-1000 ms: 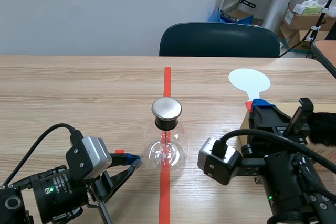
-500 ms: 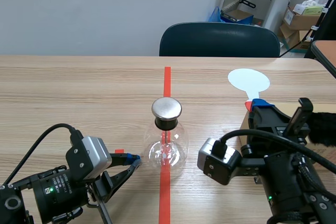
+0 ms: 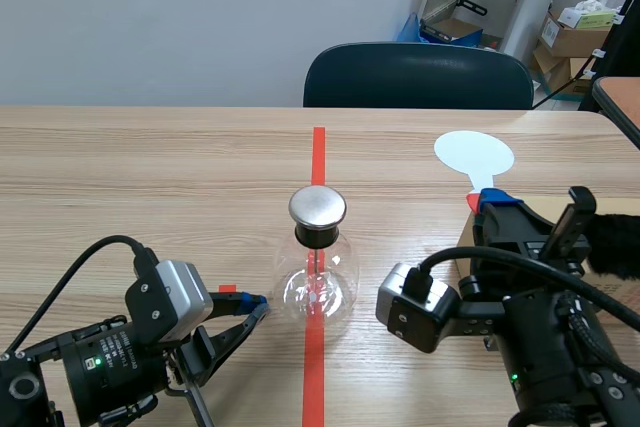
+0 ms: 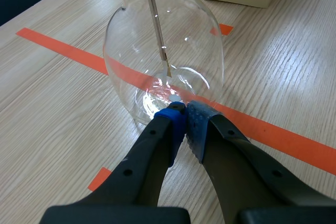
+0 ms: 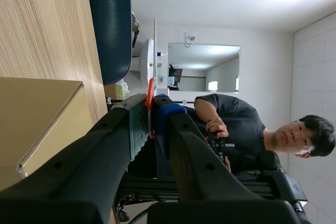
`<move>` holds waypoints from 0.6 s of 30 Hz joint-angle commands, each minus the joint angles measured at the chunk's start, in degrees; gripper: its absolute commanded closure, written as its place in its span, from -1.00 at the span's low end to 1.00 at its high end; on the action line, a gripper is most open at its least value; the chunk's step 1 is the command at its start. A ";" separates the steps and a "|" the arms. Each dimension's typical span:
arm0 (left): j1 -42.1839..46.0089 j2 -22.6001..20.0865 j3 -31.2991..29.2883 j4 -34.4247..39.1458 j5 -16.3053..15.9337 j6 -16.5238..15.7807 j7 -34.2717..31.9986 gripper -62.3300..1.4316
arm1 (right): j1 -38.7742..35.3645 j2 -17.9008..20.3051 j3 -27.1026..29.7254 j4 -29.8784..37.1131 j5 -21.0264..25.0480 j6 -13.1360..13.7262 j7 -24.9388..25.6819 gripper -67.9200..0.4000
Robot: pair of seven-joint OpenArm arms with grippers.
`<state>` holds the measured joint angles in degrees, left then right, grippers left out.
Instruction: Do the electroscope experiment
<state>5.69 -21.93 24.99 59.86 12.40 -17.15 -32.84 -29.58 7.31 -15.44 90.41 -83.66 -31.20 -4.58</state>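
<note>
Left gripper (image 4: pixel 184 113): our pads are pressed together on nothing, with the clear glass flask electroscope with steel cap (image 4: pixel 163 61) just ahead of the tips, likely bracing it. Right gripper (image 5: pixel 150 113) pinches the white round red-handled paddle (image 3: pixel 475 154), which sticks out ahead of its tips, we judge ready for the cap.

Dark chair (image 3: pixel 418 75), wooden table (image 3: pixel 150 177), cardboard boxes (image 3: pixel 575 39) beyond
</note>
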 commanded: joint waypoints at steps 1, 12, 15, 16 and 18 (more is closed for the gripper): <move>-0.48 0.15 -0.09 0.94 -0.57 0.02 -0.79 0.83 | -0.11 0.33 0.07 1.25 -0.04 -0.66 -0.24 0.94; -0.50 0.17 -0.09 0.94 -0.59 0.02 -0.83 0.83 | -0.11 0.33 0.07 1.25 -0.04 -0.66 -0.17 0.94; -0.50 0.33 -0.09 0.94 -0.59 0.02 -0.79 0.83 | -0.11 0.33 0.07 1.25 -0.04 -0.66 0.33 0.94; -0.48 0.33 -0.09 0.94 -0.59 0.00 -0.81 0.83 | -0.11 0.35 0.07 1.25 -0.04 -0.66 0.57 0.94; -0.48 0.33 -0.09 0.94 -0.59 0.00 -0.81 0.83 | -0.11 0.55 0.07 1.25 -0.04 -0.68 1.31 0.94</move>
<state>5.69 -21.93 24.99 59.86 12.40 -17.15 -32.84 -29.58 7.31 -15.44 90.41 -83.66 -31.20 -3.42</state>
